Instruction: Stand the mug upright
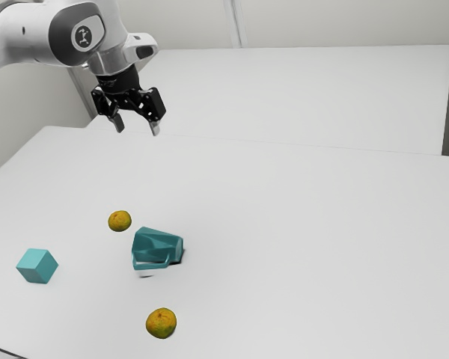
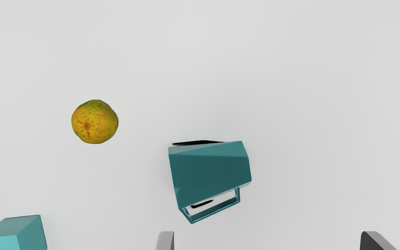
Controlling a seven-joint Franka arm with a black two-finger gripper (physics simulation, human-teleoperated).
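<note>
The mug [image 2: 210, 173] lies on its side on the bench [image 1: 299, 247], below the end effector [image 1: 137, 129] and well apart from it. Its body is dark teal, built of flat, angled facets, and tapers from a wider end to a narrower one. The wider end is turned toward the side where the teal cube [image 1: 37, 266] rests. A thin, squared-off handle [image 2: 217, 211] of the same teal juts from the body's side, with a pale gap showing through its loop. The end effector is released, its fingers spread wide and grasping nothing. Two mottled yellow-green fruits, one [image 1: 120, 221] near the mug and another [image 1: 161, 323] farther from it, also sit below the end effector.
</note>
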